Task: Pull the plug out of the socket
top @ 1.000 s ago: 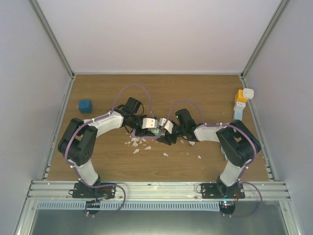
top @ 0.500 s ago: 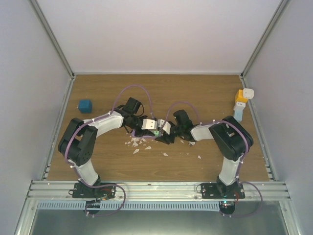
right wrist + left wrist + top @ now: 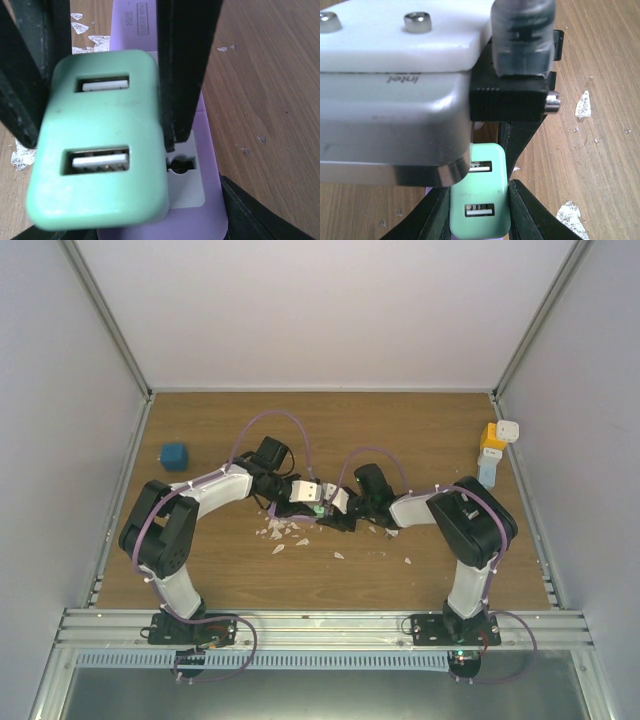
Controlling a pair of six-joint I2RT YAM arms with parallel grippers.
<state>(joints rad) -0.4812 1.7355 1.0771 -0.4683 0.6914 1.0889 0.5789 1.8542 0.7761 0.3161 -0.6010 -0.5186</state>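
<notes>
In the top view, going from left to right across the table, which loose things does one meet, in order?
Blue cube → plug → yellow block → white block. The arms and the white chips are left out because they overlap the others.

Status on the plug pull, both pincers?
Left pincer clamped on green plug. Right pincer straddling purple socket strip, grip unconfirmed. Plug looks seated. Nothing blocking the pull.

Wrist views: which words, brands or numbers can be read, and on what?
"intel", upside down, on the silver camera housing.
"S204", as far as it can be made out, sideways on the purple socket strip.
The boxed label beside it: too blurred to read.
The green plug: no text.
</notes>
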